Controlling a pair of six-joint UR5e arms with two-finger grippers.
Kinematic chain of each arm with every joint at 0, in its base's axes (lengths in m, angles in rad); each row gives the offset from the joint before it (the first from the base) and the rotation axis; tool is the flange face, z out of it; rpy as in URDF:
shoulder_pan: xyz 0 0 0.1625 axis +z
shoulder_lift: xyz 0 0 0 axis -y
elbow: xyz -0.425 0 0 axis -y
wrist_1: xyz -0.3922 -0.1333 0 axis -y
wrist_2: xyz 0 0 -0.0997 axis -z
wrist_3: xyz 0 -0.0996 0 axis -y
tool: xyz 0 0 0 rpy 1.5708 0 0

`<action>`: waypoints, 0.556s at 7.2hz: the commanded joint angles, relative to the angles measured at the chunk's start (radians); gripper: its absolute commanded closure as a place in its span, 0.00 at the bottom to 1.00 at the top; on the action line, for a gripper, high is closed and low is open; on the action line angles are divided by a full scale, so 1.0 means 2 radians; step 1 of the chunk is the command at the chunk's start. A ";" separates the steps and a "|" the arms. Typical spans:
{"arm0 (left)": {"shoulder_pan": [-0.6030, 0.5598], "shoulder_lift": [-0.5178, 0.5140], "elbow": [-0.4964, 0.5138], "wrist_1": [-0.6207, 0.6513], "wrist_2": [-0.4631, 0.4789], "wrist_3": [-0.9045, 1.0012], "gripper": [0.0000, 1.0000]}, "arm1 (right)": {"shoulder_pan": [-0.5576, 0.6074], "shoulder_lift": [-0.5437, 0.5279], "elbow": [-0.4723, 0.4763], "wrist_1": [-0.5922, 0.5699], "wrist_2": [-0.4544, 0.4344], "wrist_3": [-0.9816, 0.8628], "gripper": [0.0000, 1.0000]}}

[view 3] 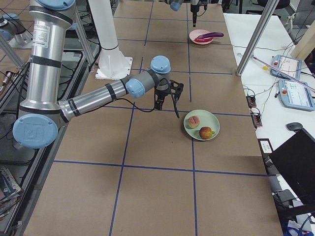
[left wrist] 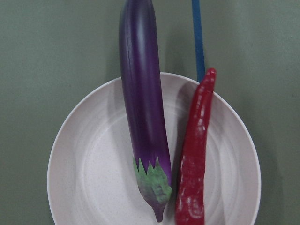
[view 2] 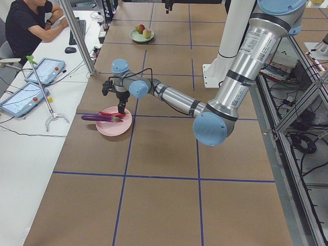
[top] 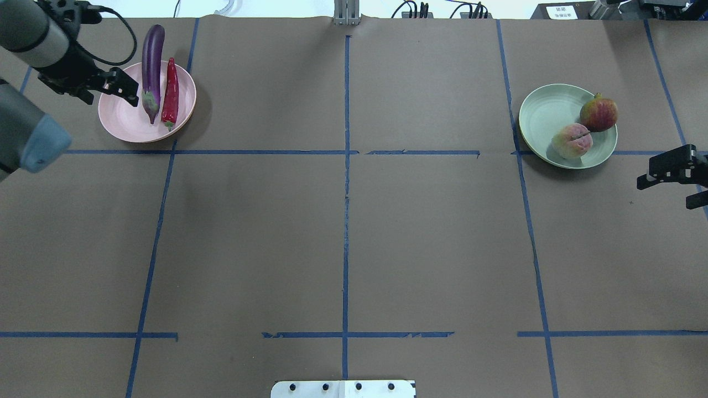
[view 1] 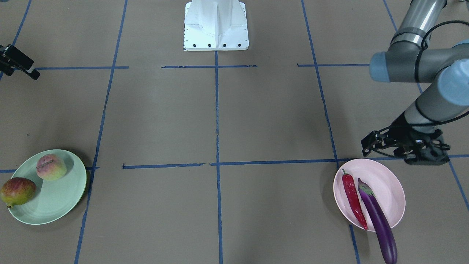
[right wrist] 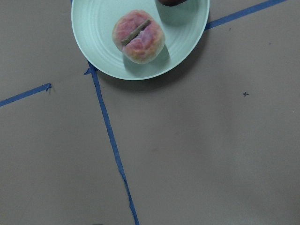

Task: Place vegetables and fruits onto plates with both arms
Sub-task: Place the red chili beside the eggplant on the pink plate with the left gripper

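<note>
The pink plate (view 1: 388,183) (top: 124,119) (left wrist: 93,178) holds the purple eggplant (view 1: 379,220) (top: 152,61) (left wrist: 143,108), whose far end overhangs the rim, and the red chili pepper (view 1: 352,198) (top: 170,91) (left wrist: 197,150) beside it. The mint green plate (view 1: 55,205) (top: 545,110) (right wrist: 98,28) holds the peach (view 1: 51,167) (top: 572,141) (right wrist: 138,36) and the pomegranate (view 1: 17,191) (top: 598,113) at its rim. My left gripper (view 1: 366,146) (top: 126,91) is open and empty beside the pink plate. My right gripper (view 1: 20,73) (top: 666,190) is open and empty, apart from the green plate.
The white robot base (view 1: 216,25) (top: 343,388) stands at the middle of the near table edge. Blue tape lines cross the brown table (top: 343,232). A person sits at a side table with tablets in the exterior left view (view 2: 31,25).
</note>
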 commanded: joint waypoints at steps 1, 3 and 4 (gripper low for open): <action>-0.059 0.093 -0.087 0.003 -0.033 0.118 0.00 | 0.038 -0.027 -0.005 -0.003 0.001 -0.056 0.00; -0.142 0.140 -0.084 0.060 -0.031 0.325 0.00 | 0.091 -0.059 -0.032 -0.008 0.001 -0.209 0.00; -0.182 0.143 -0.072 0.094 -0.033 0.412 0.00 | 0.117 -0.061 -0.032 -0.040 0.000 -0.273 0.00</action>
